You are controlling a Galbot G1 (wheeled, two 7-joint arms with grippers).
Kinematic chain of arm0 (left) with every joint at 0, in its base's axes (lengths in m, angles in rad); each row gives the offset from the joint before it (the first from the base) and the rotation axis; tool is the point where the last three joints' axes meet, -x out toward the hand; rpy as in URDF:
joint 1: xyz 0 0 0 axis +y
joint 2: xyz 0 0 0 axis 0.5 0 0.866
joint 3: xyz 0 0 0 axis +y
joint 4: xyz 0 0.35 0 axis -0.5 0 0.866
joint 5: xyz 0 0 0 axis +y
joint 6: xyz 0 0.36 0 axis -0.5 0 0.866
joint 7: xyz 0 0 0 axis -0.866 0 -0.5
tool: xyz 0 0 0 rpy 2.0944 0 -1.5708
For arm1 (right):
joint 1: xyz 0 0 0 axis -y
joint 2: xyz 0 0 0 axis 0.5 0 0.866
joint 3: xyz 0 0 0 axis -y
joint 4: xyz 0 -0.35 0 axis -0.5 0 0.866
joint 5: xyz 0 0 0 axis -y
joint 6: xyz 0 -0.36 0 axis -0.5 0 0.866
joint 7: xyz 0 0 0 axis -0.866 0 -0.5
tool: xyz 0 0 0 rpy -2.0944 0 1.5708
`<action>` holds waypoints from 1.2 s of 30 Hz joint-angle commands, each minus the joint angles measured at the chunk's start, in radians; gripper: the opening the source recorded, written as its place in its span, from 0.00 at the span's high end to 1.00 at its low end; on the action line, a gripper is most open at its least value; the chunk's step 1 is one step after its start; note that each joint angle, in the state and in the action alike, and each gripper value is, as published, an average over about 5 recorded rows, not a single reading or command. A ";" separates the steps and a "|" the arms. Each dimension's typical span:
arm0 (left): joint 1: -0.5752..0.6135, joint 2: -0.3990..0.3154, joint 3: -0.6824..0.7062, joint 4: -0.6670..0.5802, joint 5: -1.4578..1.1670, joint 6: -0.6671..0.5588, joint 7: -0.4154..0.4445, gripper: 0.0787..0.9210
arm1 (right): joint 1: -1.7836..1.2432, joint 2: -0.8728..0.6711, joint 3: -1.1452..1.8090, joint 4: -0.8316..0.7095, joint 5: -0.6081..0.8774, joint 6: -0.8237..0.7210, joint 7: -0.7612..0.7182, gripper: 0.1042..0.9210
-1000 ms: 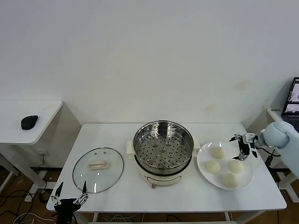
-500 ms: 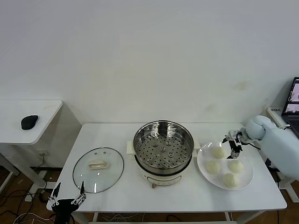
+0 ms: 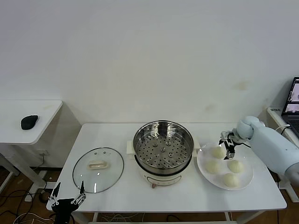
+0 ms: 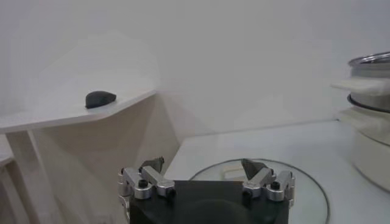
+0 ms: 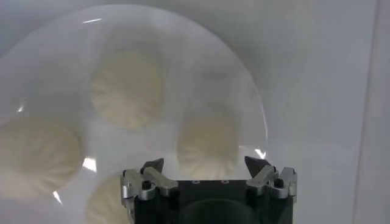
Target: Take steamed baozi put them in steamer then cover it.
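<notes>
Several pale baozi (image 3: 213, 166) lie on a white plate (image 3: 245, 182) to the right of the steamer (image 3: 163, 144), whose perforated tray holds nothing. My right gripper (image 3: 228, 143) hovers open just above the plate's far side, beside the rear baozi (image 3: 218, 151). In the right wrist view one baozi (image 5: 208, 143) sits between the open fingers of that gripper (image 5: 205, 164), apart from them, with others (image 5: 127, 88) around it. The glass cover (image 3: 98, 169) lies flat on the table left of the steamer. My left gripper (image 3: 70, 186) waits open at the table's front left corner.
A higher side table (image 3: 28, 116) with a black mouse (image 3: 29, 122) stands to the left. A laptop (image 3: 293, 102) shows at the far right edge. In the left wrist view the cover (image 4: 304, 189) lies just beyond the left gripper (image 4: 203, 164), with the steamer (image 4: 372, 146) farther off.
My right gripper has moved left from the plate's right rim to above the rear baozi, staying open. The left arm has not moved.
</notes>
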 commanded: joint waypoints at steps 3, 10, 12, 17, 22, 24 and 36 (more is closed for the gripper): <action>-0.003 0.001 0.000 0.003 0.000 0.000 0.000 0.12 | 0.006 0.039 -0.009 -0.045 -0.024 0.000 0.004 0.15; -0.008 0.000 0.002 0.008 0.000 -0.001 0.000 0.12 | -0.002 0.052 0.004 -0.060 -0.039 0.000 0.010 0.29; -0.009 -0.001 0.002 0.009 0.001 -0.002 0.000 0.12 | -0.003 0.052 0.005 -0.061 -0.042 0.000 0.012 0.32; -0.007 -0.002 0.005 0.006 -0.008 -0.006 0.002 0.12 | -0.010 0.055 0.019 -0.064 -0.052 0.005 0.020 0.38; -0.006 -0.001 0.007 0.003 -0.011 -0.005 0.002 0.12 | -0.006 0.034 0.021 -0.034 -0.040 0.006 0.021 0.40; -0.006 0.000 0.007 0.001 -0.011 -0.004 0.002 0.12 | 0.003 0.016 0.014 -0.011 -0.025 0.005 0.019 0.41; 0.004 0.017 0.012 -0.020 -0.058 0.000 0.008 0.12 | 0.257 -0.242 -0.139 0.325 0.259 -0.044 -0.022 0.40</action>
